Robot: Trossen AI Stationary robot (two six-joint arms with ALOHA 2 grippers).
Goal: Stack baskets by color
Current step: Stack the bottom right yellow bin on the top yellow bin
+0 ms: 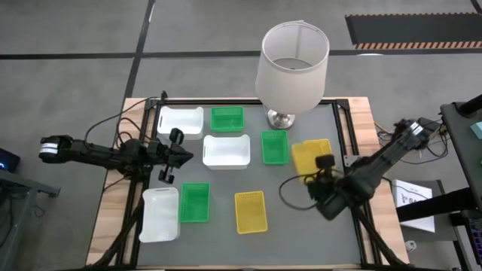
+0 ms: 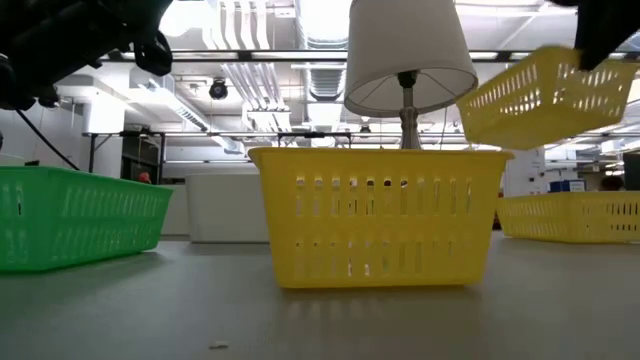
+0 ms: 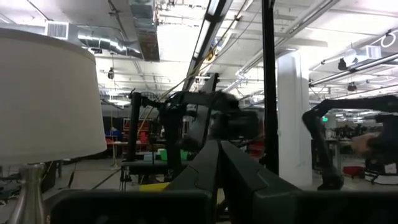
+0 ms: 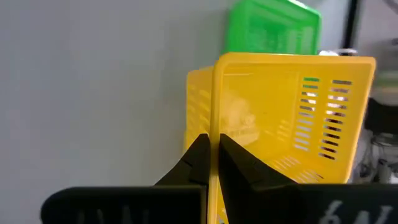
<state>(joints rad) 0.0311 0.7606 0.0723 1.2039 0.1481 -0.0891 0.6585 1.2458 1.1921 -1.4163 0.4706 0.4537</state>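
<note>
Nine baskets on the grey bench (image 1: 301, 226), all empty as far as the high view shows. White ones: one near the far left corner (image 1: 181, 122), one mid-bench (image 1: 226, 151), one by the near left edge (image 1: 160, 214). Green: one far centre (image 1: 227, 118), one beside the lamp (image 1: 292, 68) base (image 1: 275, 147), one touching the near white basket (image 1: 195, 202). Yellow: one near the front edge (image 1: 251, 211), and toward the right edge the right gripper (image 4: 212, 163), jaws pinched on its rim, holds a lifted yellow basket (image 4: 292, 124) tilted above another yellow one (image 2: 570, 217). Left gripper (image 1: 175, 155) hangs closed and empty over the left side.
</note>
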